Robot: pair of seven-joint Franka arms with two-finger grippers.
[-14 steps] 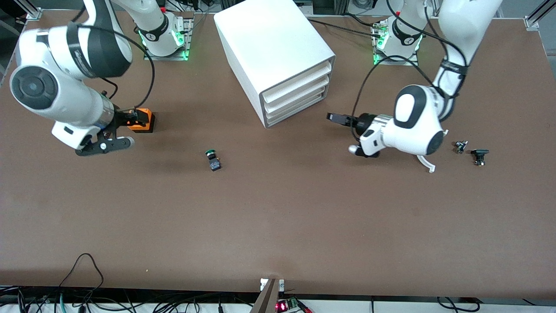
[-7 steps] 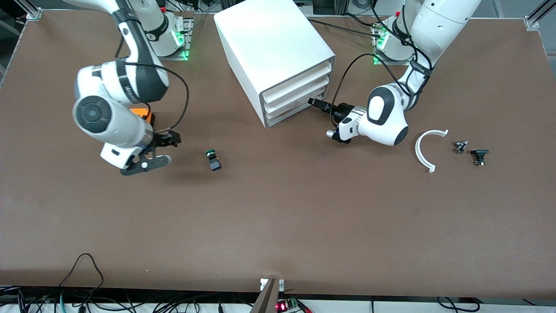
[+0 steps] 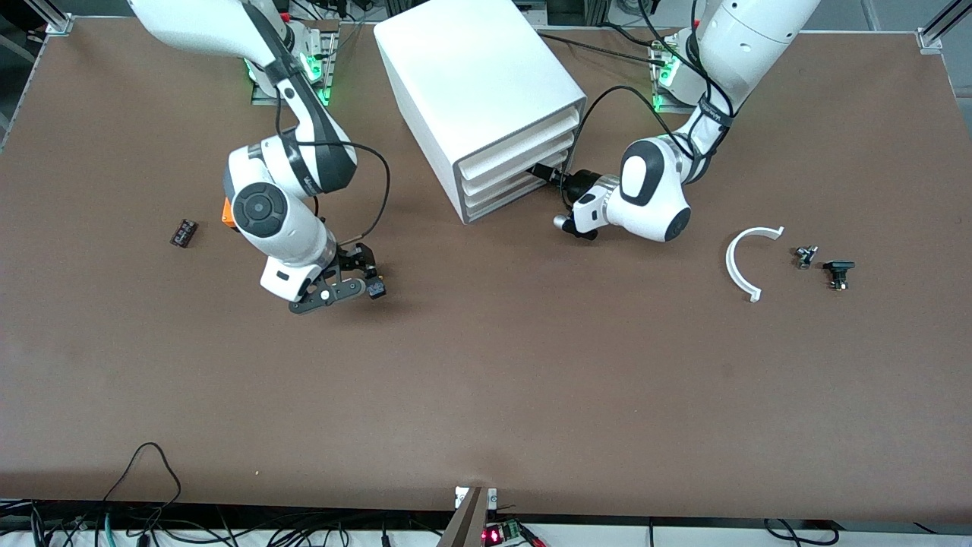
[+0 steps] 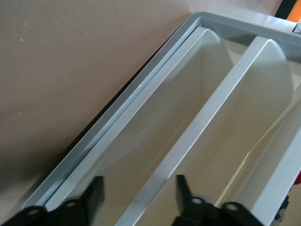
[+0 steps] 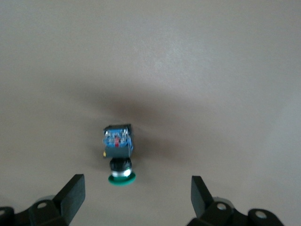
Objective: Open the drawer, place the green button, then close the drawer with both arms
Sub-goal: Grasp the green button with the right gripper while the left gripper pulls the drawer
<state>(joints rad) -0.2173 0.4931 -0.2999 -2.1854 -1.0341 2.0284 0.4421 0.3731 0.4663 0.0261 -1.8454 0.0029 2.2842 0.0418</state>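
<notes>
Front view: the right arm's black two-finger gripper (image 3: 363, 277) hangs over the tiny green-capped button with black-blue body (image 5: 118, 149), its fingers spread wide with the button lying between them on the brown table (image 3: 531, 365). The left gripper (image 4: 138, 197) stands at the bottom white plastic drawer (image 3: 524, 188) of the white boxy cabinet (image 3: 471, 83), fingers apart around the drawer's front lip, not gripping it.

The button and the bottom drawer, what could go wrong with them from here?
1. The right gripper is open over the button, which lies on its side on the table; its round green cap could slip or roll from a pinch.
2. The left gripper sits at the front of the cabinet with all drawers shut; it looks lined up with a higher drawer front, so it may miss the bottom drawer.
</notes>
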